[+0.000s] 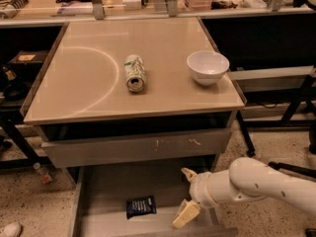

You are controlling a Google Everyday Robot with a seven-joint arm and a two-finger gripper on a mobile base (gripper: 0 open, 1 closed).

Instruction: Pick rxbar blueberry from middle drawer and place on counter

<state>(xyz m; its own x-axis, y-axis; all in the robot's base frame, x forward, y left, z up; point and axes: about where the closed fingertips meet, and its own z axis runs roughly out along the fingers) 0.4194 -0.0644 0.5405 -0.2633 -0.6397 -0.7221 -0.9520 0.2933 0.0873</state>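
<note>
**One snack bar lies within reach in the open drawer**

One dark snack bar (141, 206) lies flat on the floor of the drawer (106, 191), towards its front. The tool (180, 197) hovers over the drawer's right side, just beside the bar, its fingers spread and holding nothing. Above the drawer, the table (89, 100) carries a can (134, 72) and a bowl (208, 66). The bar looks light, thin and slick-wrapped, so a pinch across its narrow width seems safest.

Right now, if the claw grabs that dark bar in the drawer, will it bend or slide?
Probably bends a little: the rxbar blueberry looks thin and flat. It may slide, lying loose on the middle drawer's smooth floor. The claw hangs open beside it.
</note>
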